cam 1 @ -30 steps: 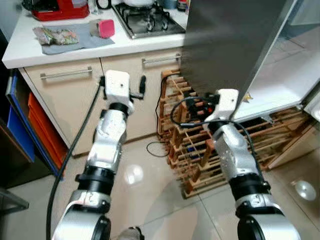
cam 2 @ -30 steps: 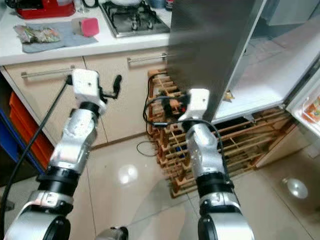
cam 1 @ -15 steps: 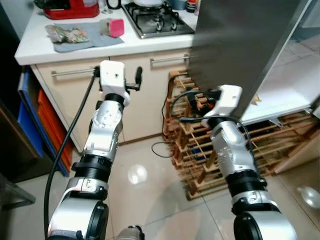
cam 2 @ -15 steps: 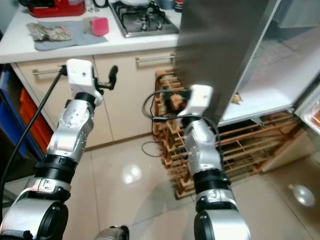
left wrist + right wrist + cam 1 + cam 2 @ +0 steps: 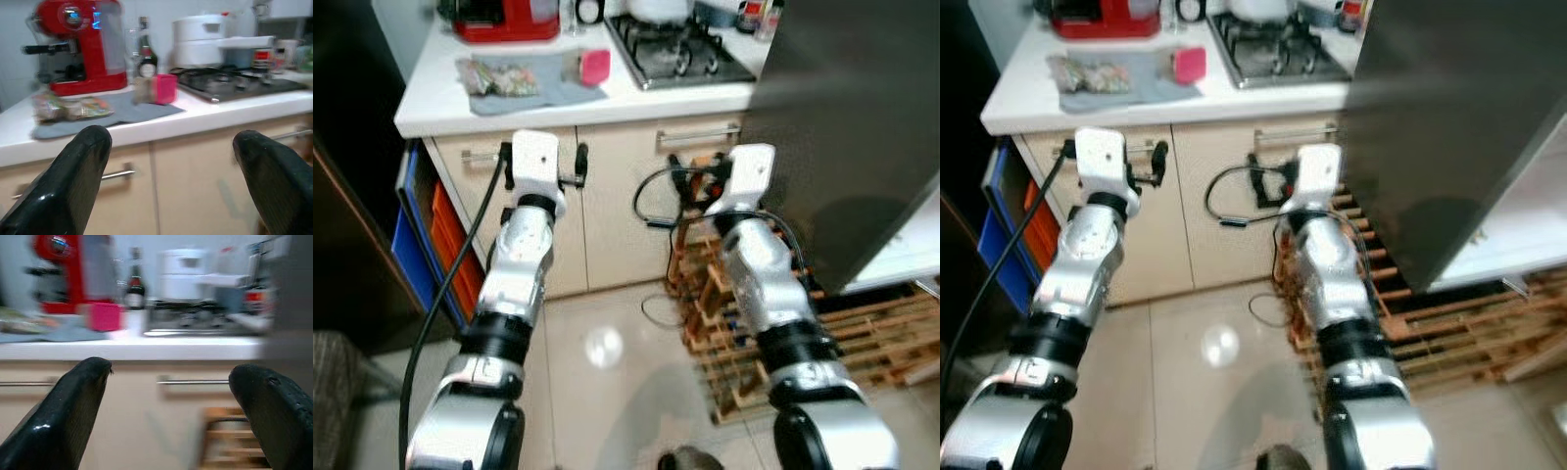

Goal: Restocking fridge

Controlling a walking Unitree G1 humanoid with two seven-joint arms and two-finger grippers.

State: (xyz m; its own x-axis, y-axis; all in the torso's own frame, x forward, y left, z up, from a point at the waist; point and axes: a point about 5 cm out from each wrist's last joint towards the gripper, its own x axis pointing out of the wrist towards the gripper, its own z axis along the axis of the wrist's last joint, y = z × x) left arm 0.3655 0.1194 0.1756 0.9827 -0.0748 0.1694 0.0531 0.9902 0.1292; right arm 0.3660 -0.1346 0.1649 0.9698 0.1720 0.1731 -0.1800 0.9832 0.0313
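Both grippers are empty, fingers apart: left gripper (image 5: 171, 181) and right gripper (image 5: 176, 411) are raised in front of the cabinet fronts, carrying nothing. The task looks barely begun; no item is picked yet. The fridge (image 5: 842, 147) stands at the robot's right, its steel door (image 5: 1449, 127) swung open. On the counter (image 5: 440, 108): a food packet (image 5: 68, 107) on a grey cloth (image 5: 122, 110) near the front edge, a pink box (image 5: 164, 88) beside the hob (image 5: 234, 83), and a red coffee machine (image 5: 78, 44) at the back. A wooden rack (image 5: 773, 333) sits on the tiled floor (image 5: 607, 352).

Red coffee machine (image 5: 78, 44); pink container (image 5: 164, 88); grey cloth (image 5: 122, 112); white worktop (image 5: 607, 98).
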